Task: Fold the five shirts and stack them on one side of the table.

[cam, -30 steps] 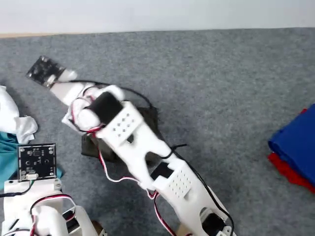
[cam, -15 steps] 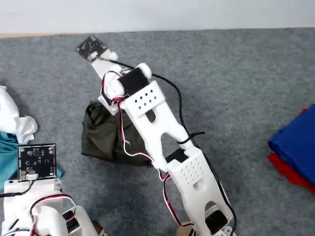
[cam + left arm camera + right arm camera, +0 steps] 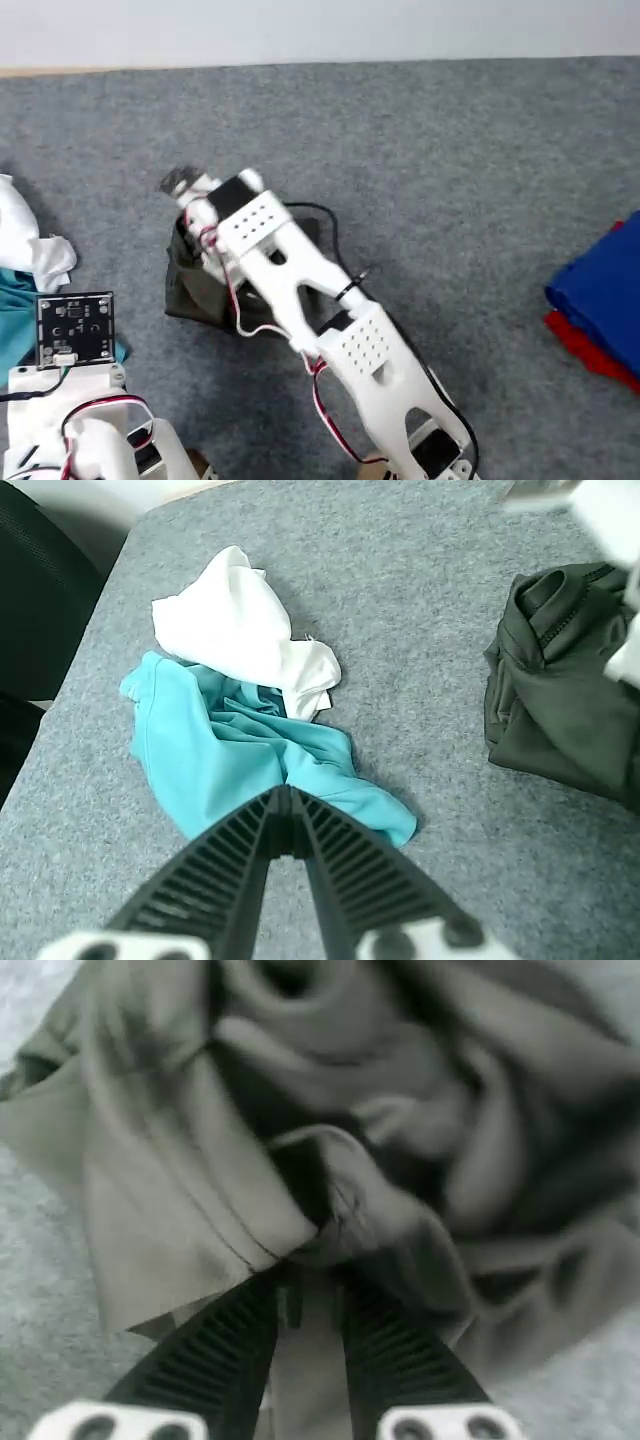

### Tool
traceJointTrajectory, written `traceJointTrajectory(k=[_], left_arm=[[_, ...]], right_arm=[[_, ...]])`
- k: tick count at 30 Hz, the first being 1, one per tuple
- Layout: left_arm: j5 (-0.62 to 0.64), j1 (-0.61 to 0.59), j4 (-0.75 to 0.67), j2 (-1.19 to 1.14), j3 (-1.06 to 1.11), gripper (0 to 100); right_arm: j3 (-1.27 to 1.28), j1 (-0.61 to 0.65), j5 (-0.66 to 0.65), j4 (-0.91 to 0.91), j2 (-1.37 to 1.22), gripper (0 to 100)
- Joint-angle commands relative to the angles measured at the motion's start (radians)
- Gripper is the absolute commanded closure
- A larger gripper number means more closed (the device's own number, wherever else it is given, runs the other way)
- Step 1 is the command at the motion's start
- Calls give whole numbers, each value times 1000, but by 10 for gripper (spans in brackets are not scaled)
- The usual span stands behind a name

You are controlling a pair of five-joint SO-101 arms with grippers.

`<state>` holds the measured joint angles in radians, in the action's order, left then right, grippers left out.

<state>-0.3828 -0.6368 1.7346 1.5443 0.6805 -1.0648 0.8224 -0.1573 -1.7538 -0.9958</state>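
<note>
Bench (image 3: pixel 450 150): a grey, felt-like surface that carries all five shirts, with a pale wall strip along its far edge.

Right arm (image 3: pixel 300 290): white, with red and black cables. It stretches from the near edge diagonally across the middle of the bench, with its wrist bent down over the dark olive shirt.

Left arm (image 3: pixel 80 430): at the near left corner, with its wrist camera board facing up. It is held above the crumpled pile at the left edge.

Dark olive shirt (image 3: pixel 195 285): lies left of the bench's centre, bunched and wrinkled rather than flat, partly covered by the right arm. In the left wrist view it (image 3: pixel 560 700) sits well apart from the teal and white pile. In the right wrist view its folds (image 3: pixel 150 1160) lie right under the tool.

Blue shirt (image 3: pixel 605 290): at the right edge of the bench, folded and lying on top of the red one.

Teal shirt (image 3: pixel 220 750): crumpled at the left edge, spread out under the left tool, with the white shirt touching and overlapping its far end.

White shirt (image 3: pixel 240 630): a loose heap at the far left corner of that pile.

Red shirt (image 3: pixel 585 350): under the blue shirt, a strip showing along the near side.

Right tool (image 3: pixel 308 1290): fingers drawn close, pinching a ridge of the dark olive shirt between them.

Left tool (image 3: pixel 288 810): fingers pressed together, holding nothing, poised above the teal shirt without touching it.
</note>
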Motion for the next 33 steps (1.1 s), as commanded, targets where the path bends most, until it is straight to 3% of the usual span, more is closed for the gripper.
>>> traceJointTrajectory(k=[1, 6, 13, 17, 23, 33], left_arm=[[-6, -3, 5, 0, -2, 997], [-6, -3, 5, 0, -2, 997], [-6, -3, 5, 0, -2, 997], [-6, -3, 5, 0, -2, 997], [-6, -3, 5, 0, -2, 997], [-6, -3, 5, 0, -2, 997]], right_arm=[[-6, 91, -6, -25, 21, 931], [-6, 209, -8, -25, 85, 931], [-6, 216, -48, -35, 254, 930], [-6, 157, -114, -35, 397, 927], [0, -27, -129, -35, 509, 927], [66, -142, -130, -27, 397, 926]])
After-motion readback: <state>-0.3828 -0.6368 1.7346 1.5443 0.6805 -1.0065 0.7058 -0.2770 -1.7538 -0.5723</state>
